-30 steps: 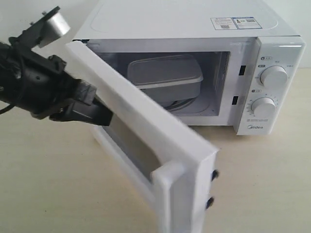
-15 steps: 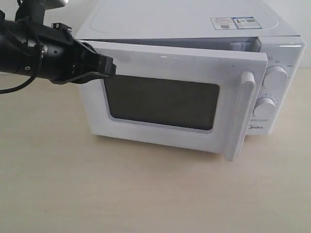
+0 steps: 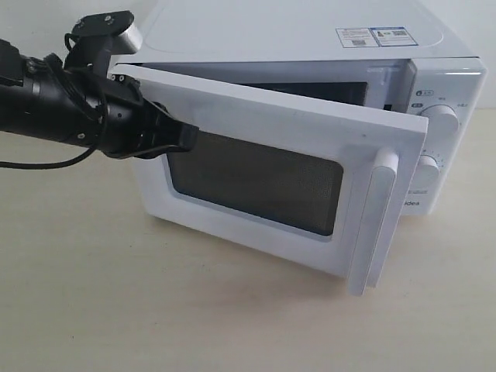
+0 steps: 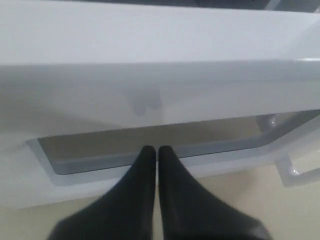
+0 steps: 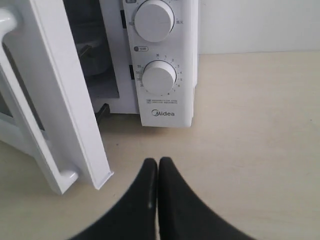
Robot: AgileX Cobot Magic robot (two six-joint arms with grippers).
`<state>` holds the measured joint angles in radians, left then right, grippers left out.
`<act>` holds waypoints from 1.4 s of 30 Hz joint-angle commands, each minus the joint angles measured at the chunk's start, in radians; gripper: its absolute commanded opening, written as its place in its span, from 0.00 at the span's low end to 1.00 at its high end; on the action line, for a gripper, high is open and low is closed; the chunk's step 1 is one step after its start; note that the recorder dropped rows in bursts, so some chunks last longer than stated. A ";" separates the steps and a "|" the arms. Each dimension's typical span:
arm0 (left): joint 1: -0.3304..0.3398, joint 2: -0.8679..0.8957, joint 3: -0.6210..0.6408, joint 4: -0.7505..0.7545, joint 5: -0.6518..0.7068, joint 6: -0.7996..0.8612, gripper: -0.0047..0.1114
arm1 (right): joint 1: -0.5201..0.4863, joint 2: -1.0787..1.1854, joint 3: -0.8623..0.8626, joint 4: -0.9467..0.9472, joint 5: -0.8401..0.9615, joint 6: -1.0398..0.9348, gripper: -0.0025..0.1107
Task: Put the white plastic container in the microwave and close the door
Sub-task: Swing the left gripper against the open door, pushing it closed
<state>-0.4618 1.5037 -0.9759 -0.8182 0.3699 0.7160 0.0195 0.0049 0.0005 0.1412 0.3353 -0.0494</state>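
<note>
The white Midea microwave [image 3: 294, 31] stands on the table with its door [image 3: 271, 116] ajar, the handle [image 3: 376, 225] side swung out from the body. My left gripper [image 3: 190, 138] is shut and empty, its tips against the door's outer face at the upper hinge-side corner of the mesh window [image 3: 256, 182]; the left wrist view shows the gripper [image 4: 153, 149] at the window's edge. The white plastic container is hidden behind the door in the exterior view; a pale shape [image 5: 92, 55] shows dimly inside the cavity. My right gripper [image 5: 158, 161] is shut and empty, over the table in front of the dials [image 5: 159, 78].
The door's free edge [image 5: 60, 100] juts out toward the right gripper in the right wrist view. Pale wooden tabletop [image 3: 116, 294] spreads in front of the microwave. A black cable [image 3: 31, 164] trails from the left arm.
The door swung from wide open to nearly shut, pushed by my left gripper, and has now come back out partly. The left gripper sits lower on the door face.
</note>
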 commanded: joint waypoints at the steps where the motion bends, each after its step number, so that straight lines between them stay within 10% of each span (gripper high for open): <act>1: -0.005 0.001 -0.001 -0.012 -0.061 0.010 0.08 | 0.001 -0.005 0.000 0.002 -0.003 -0.003 0.02; 42: -0.005 -0.236 0.139 0.034 -0.037 0.020 0.08 | 0.001 -0.005 0.000 0.006 -0.095 -0.003 0.02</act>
<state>-0.4635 1.3225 -0.8890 -0.7879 0.3383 0.7376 0.0195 0.0049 0.0005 0.1435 0.2901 -0.0494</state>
